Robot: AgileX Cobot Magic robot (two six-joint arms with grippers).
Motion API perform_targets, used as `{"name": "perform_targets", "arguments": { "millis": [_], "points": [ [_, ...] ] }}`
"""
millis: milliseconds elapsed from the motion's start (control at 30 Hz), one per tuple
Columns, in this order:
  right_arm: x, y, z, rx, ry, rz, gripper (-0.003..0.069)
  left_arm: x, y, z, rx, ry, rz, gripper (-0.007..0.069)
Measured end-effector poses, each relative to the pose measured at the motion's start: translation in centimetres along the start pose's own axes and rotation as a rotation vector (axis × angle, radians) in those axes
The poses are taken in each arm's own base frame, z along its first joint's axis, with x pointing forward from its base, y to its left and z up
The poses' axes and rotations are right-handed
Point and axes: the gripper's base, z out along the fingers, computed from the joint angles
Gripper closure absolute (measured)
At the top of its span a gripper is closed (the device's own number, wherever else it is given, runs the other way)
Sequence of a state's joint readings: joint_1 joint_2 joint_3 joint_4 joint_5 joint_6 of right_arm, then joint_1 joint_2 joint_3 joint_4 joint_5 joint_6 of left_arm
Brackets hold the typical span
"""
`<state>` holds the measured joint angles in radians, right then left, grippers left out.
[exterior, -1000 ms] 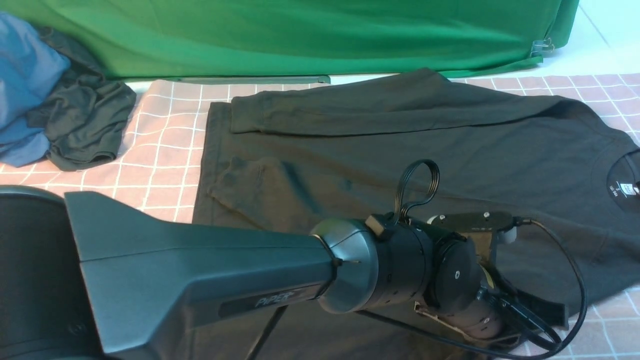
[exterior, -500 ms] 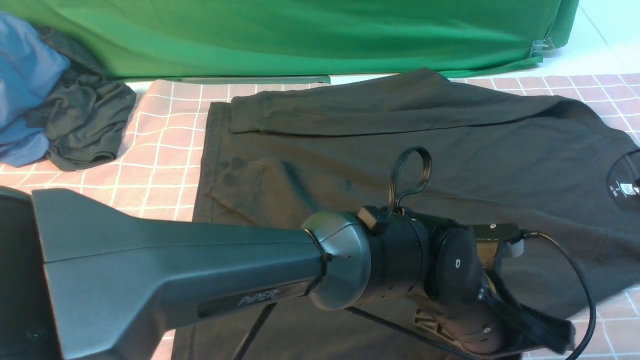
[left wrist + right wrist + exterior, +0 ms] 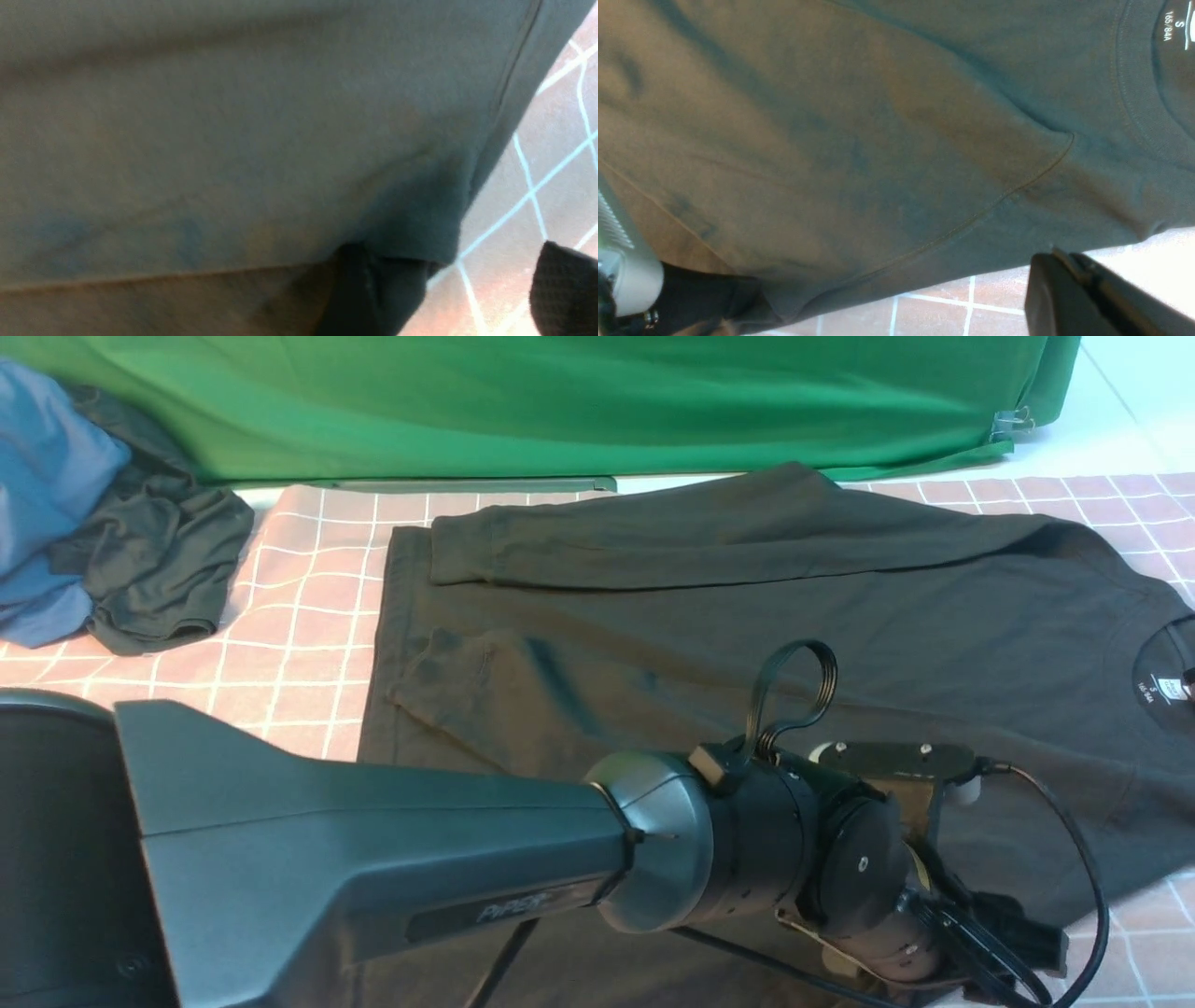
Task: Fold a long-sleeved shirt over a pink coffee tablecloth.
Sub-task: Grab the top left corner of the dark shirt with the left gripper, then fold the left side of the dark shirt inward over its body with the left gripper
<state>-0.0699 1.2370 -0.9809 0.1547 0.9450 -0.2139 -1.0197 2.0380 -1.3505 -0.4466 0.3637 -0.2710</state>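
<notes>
The long-sleeved shirt [image 3: 747, 607] lies flat and black on the pink coffee tablecloth [image 3: 299, 616], one sleeve folded across its far side and its neck label at the right. My left gripper [image 3: 1018, 941] is low at the shirt's near edge. In the left wrist view, the left gripper [image 3: 467, 291] is open, with bare tablecloth [image 3: 551, 186] between its fingers and the shirt's edge [image 3: 420, 233] resting by one finger. My right gripper [image 3: 1057, 263] is shut and empty, raised well above the tablecloth [image 3: 934, 312].
A green cloth [image 3: 560, 401] hangs along the back. A blue garment [image 3: 47, 476] and a crumpled dark grey garment [image 3: 159, 560] lie at the far left. My left arm [image 3: 373, 840] fills the near left of the front view.
My left gripper has opened and let go of the shirt's edge. Its wrist has moved only a little.
</notes>
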Motion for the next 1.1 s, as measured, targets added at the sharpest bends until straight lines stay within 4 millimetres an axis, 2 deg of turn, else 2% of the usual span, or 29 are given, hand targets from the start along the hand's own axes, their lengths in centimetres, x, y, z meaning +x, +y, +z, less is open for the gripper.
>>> {"name": "perform_targets", "arguments": {
  "millis": [200, 300, 400, 467, 533, 633, 767, 1100],
  "points": [
    [0.0, 0.0, 0.0, -0.002, 0.000, 0.001, 0.0624, -0.1, 0.2, 0.9, 0.005, -0.035, -0.017, 0.0111],
    [0.0, 0.0, 0.0, -0.002, -0.001, -0.010, 0.0624, 0.0, 0.3, 1.2, 0.004, -0.037, -0.018, 0.0152],
    [0.0, 0.0, 0.0, -0.003, -0.001, -0.027, 0.0624, 0.0, 0.2, 1.3, 0.006, -0.048, -0.016, 0.0243],
    [0.0, 0.0, 0.0, -0.003, -0.001, -0.030, 0.0624, 0.0, 0.0, 1.4, 0.011, -0.057, -0.011, 0.0336],
    [0.0, 0.0, 0.0, -0.003, -0.001, -0.032, 0.0624, 0.2, -0.3, 1.5, 0.016, -0.067, 0.018, 0.0475],
    [0.0, 0.0, 0.0, -0.005, 0.002, -0.036, 0.0624, 0.4, -1.0, 1.1, 0.026, -0.076, 0.081, 0.0580],
    [0.0, 0.1, 0.0, -0.007, 0.001, -0.043, 0.0624, 0.5, -1.8, 0.3, 0.042, -0.073, 0.106, 0.0594],
    [0.0, 0.1, 0.0, -0.010, 0.001, -0.042, 0.0624, 2.0, -3.1, 0.3, 0.058, -0.024, 0.130, 0.0591]
  ]
}}
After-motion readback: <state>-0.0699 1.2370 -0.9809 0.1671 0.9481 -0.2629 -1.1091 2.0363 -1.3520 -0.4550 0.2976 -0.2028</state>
